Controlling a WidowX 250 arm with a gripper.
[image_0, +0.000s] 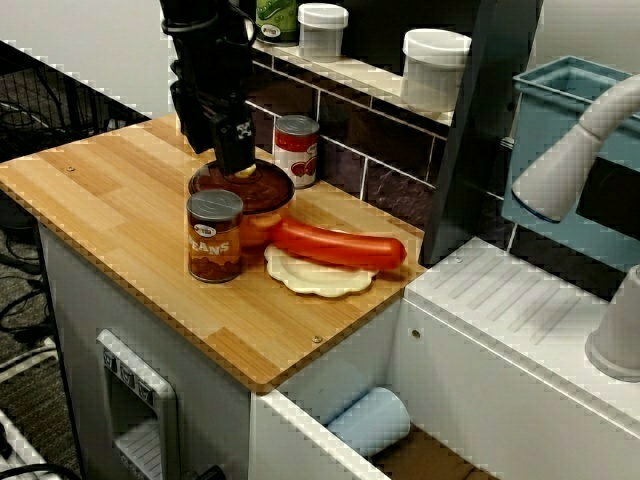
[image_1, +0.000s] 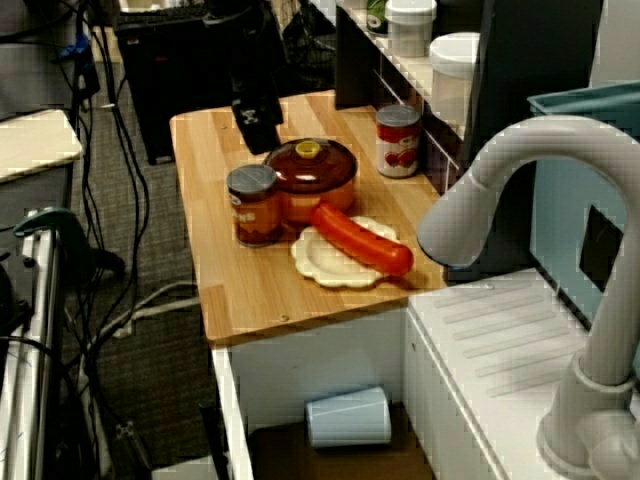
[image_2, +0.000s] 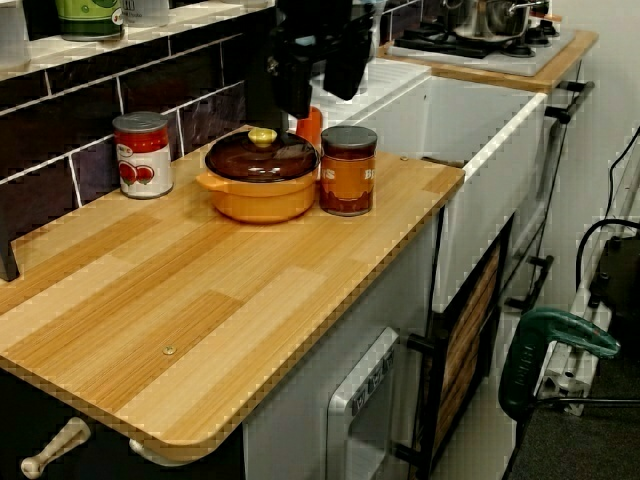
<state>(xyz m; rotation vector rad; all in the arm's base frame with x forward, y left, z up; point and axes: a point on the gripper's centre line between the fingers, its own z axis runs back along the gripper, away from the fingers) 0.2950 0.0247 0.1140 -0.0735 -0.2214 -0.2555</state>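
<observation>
Beans can stands upright nearest the counter front edge, just beside the orange pot behind it. The pot is mid-counter with its dark lid on and yellow knob up. Gripper hangs above the beans can near the lid. Its jaws are spread and grasp nothing, and it is clear of the lid in the view along the counter. Toward the sink-side edge, a red sausage lies across a cream plate. Farthest back, a tomato can stands at the tiled back edge.
</observation>
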